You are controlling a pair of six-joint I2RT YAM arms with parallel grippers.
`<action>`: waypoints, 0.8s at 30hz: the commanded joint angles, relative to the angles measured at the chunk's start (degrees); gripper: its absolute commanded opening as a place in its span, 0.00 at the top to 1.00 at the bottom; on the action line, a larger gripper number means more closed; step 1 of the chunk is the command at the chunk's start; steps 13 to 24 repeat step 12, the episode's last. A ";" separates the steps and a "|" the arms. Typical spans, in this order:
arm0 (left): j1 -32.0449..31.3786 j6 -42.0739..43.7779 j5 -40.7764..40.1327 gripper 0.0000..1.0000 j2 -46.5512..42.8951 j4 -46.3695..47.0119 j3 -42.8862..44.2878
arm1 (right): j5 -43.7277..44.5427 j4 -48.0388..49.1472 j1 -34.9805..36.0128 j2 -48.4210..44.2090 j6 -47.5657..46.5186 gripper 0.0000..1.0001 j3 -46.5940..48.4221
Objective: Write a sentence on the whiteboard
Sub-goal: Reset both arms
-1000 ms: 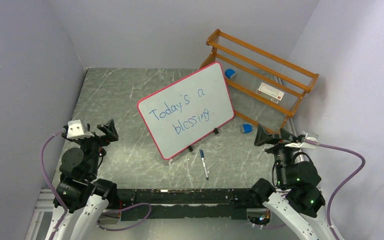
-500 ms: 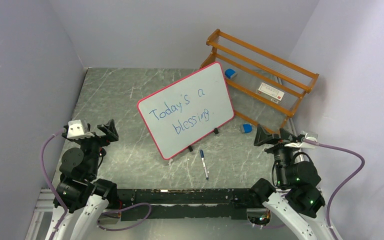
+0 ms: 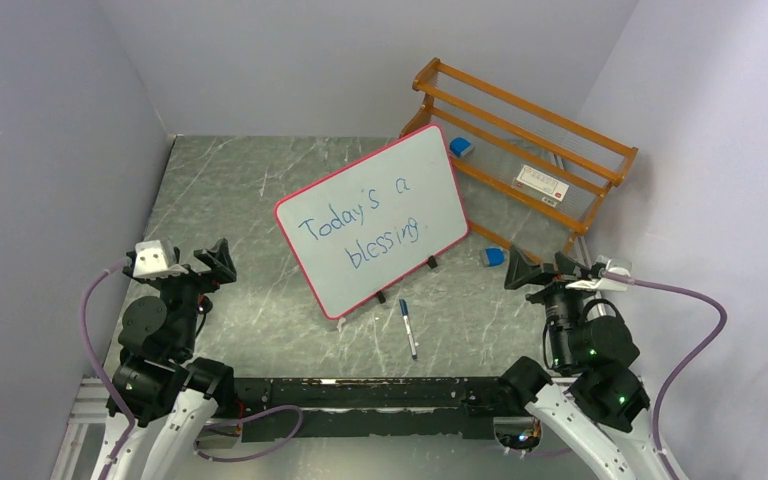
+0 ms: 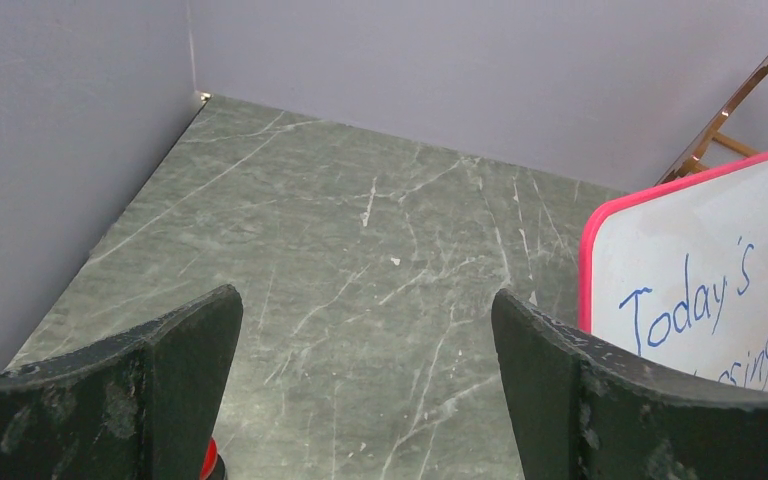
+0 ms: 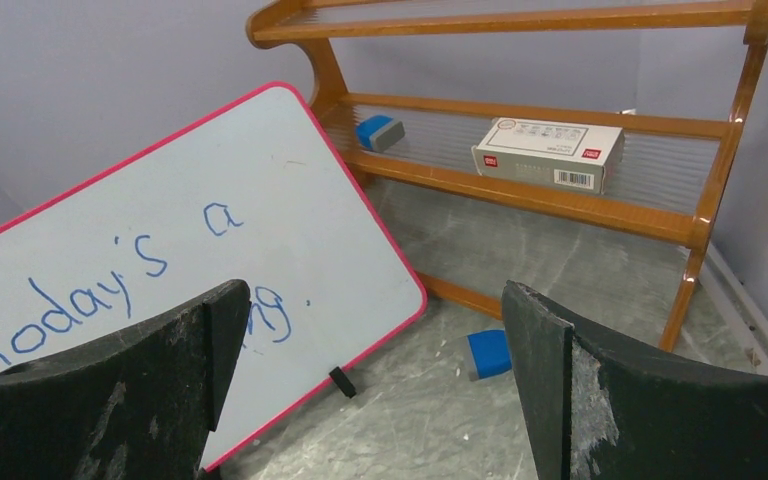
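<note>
Your left end effector and right end effector hang at the near edge, both spread wide and holding nothing. The marker lies loose on the bench, just near of the whiteboard, which stands tilted mid-bench with the sentence written in blue. A careless sweep could roll the marker, smear the ink or tip the board. You have open room far left. On the right, the eraser, the wooden rack and the wall crowd you.
</note>
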 commanded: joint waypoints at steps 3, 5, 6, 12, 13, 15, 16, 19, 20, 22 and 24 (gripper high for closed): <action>0.67 0.78 0.46 0.02 -0.68 1.35 0.69 | -0.56 0.59 -0.43 -0.60 0.13 0.00 1.43; 0.67 0.75 0.31 0.02 -0.74 1.29 0.71 | -0.72 0.07 -0.39 -0.55 0.17 0.00 1.86; 0.68 0.75 0.29 0.02 -0.76 1.21 0.78 | -0.79 -0.08 -0.36 -0.59 0.24 0.00 2.04; 0.71 0.75 0.09 0.02 -0.70 1.22 0.75 | -2.52 -1.50 -0.32 0.89 0.53 0.00 3.53; 0.71 0.75 0.09 0.02 -0.70 1.22 0.75 | -2.52 -1.50 -0.32 0.89 0.53 0.00 3.53; 0.71 0.75 0.09 0.02 -0.70 1.22 0.75 | -2.52 -1.50 -0.32 0.89 0.53 0.00 3.53; 0.71 0.75 0.09 0.02 -0.70 1.22 0.75 | -2.52 -1.50 -0.32 0.89 0.53 0.00 3.53; 0.71 0.75 0.09 0.02 -0.70 1.22 0.75 | -2.52 -1.50 -0.32 0.89 0.53 0.00 3.53; 0.71 0.75 0.09 0.02 -0.70 1.22 0.75 | -2.52 -1.50 -0.32 0.89 0.53 0.00 3.53; 0.71 0.75 0.09 0.02 -0.70 1.22 0.75 | -2.52 -1.50 -0.32 0.89 0.53 0.00 3.53; 0.71 0.75 0.09 0.02 -0.70 1.22 0.75 | -2.52 -1.50 -0.32 0.89 0.53 0.00 3.53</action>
